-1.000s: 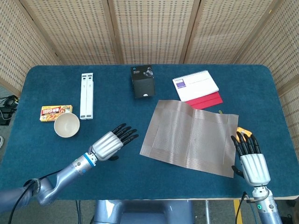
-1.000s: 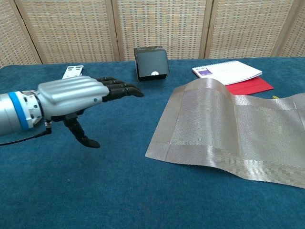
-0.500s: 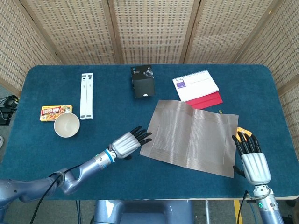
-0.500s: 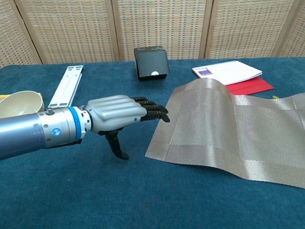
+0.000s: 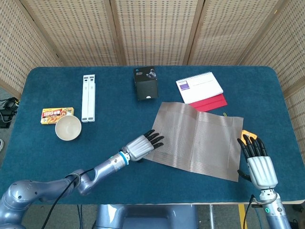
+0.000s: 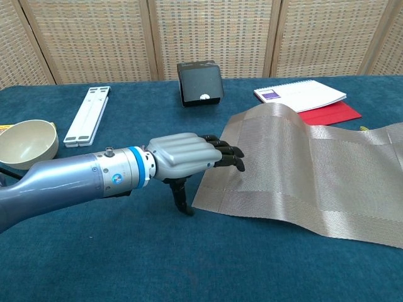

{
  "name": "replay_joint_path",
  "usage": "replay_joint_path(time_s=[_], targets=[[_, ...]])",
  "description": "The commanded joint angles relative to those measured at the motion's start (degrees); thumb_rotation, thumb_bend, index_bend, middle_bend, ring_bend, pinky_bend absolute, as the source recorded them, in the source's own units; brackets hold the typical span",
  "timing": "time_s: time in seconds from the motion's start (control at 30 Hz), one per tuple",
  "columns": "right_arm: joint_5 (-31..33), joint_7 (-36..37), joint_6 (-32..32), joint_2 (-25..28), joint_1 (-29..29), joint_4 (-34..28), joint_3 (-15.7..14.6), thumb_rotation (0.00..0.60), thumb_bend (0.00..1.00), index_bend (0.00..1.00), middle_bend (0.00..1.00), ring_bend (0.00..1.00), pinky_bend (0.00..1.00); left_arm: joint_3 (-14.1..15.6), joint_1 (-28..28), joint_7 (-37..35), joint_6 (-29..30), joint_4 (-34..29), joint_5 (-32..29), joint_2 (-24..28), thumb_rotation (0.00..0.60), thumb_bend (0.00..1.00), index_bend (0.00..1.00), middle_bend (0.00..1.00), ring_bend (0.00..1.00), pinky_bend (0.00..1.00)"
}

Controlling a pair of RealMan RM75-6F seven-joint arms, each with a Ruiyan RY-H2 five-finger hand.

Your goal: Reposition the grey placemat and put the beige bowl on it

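Observation:
The grey placemat (image 5: 196, 140) (image 6: 308, 170) lies right of the table's middle, its far edge humped over a red folder. My left hand (image 5: 144, 144) (image 6: 189, 157) is open, palm down, with its fingertips over the mat's near left corner and its thumb hanging below at the mat's edge. The beige bowl (image 5: 68, 128) (image 6: 26, 142) stands upright and empty at the left, well away from the hand. My right hand (image 5: 258, 161) is held open above the table's front right, just off the mat's right edge; the chest view does not show it.
A black box (image 5: 145, 83) stands at the back centre. A white notebook (image 5: 199, 87) and red folder (image 5: 212, 102) lie behind the mat. A white bar (image 5: 88, 98) and a snack packet (image 5: 56, 115) sit near the bowl. An orange object (image 5: 249, 135) lies beside my right hand.
My left hand has travelled right across the table, from open cloth near the bowl to the mat's near left corner. The right hand, mat and bowl have stayed put.

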Motion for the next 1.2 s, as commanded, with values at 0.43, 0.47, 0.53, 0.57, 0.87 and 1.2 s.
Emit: replay_joint_path(time_s=[0.43,0.47,0.53,0.57,0.87,1.2], targets=[[-1.1,0.3,0.2,0.6,-0.6,-0.9,0.3,0.600,0.00,0.00,0.00,0.00,0.00,-1.6,-2.7,2.5,-1.1,1.6,-3.4,-1.7,0.600,0.09,0.17,0.00,0.00,0.00],[-1.2,0.3,0.2,0.7,-0.6,-1.0,0.3,0.600,0.00,0.00,0.00,0.00,0.00,-1.7,-2.9,2.6,-1.0,1.5,-3.6,-1.6,0.600,0.13,0.17,0.00,0.00,0.00],[-1.4,0.4,0.3,0.7,-0.7,-1.0,0.3,0.600,0.00,0.00,0.00,0.00,0.00,-1.7,-3.0,2.8,-0.9,1.4,-3.9,-1.5,0.600,0.18,0.18,0.00,0.00,0.00],[-1.4,0.5,0.4,0.8,-0.7,-1.0,0.4,0.600,0.00,0.00,0.00,0.00,0.00,-1.7,-3.0,2.8,-0.8,1.3,-4.0,-1.4,0.600,0.21,0.18,0.00,0.00,0.00],[-2.3,0.8,0.5,1.0,-0.9,-1.2,0.4,0.600,0.00,0.00,0.00,0.00,0.00,-1.5,-3.2,2.6,-0.3,1.5,-5.1,-1.4,0.600,0.26,0.21,0.00,0.00,0.00],[-3.3,1.3,1.0,1.4,-1.1,-1.5,0.4,0.600,0.00,0.00,0.00,0.00,0.00,-0.4,-3.2,0.0,-0.1,4.5,-5.5,-3.2,0.600,0.32,0.26,0.00,0.00,0.00]])
